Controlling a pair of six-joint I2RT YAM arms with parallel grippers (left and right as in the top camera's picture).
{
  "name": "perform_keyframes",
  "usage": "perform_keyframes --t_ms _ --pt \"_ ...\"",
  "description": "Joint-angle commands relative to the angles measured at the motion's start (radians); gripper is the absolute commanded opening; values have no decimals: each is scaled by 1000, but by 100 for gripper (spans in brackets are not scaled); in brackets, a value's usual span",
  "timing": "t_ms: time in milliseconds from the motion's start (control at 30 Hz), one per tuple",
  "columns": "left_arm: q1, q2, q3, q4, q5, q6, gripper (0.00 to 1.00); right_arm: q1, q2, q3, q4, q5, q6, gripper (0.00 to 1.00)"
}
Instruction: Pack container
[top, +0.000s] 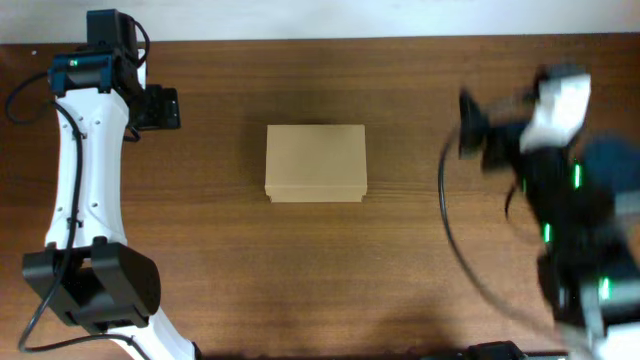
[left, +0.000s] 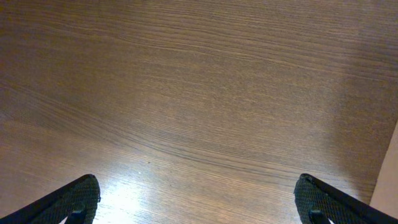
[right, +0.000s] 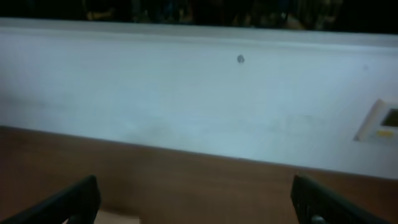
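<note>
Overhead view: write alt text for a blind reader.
A closed tan cardboard box sits in the middle of a wooden table. The left hand is off to its left, the right hand to its right, blurred; neither touches it.

The right gripper (right: 198, 208) shows two dark fingertips (right: 71, 202) at the bottom corners, spread wide over the brown table (right: 211, 183). Behind the table stands a white wall (right: 174, 106) with a small dark spot (right: 240, 59) and a pale plate (right: 380, 121) at the right edge.
</note>
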Motion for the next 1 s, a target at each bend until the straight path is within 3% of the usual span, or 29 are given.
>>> perform_keyframes --t_ms 0,300,567,967 --pt "3 -12 21 -1 -10 4 100 5 -190 -178 11 19 1 99" --pt "3 -12 21 -1 -11 4 100 5 -633 -579 11 -10 2 99" --pt "3 -12 21 -1 -10 4 100 5 -746 -761 11 -11 1 99" --pt "3 -12 21 -1 -10 4 100 -98 -875 -846 -13 -11 1 99"
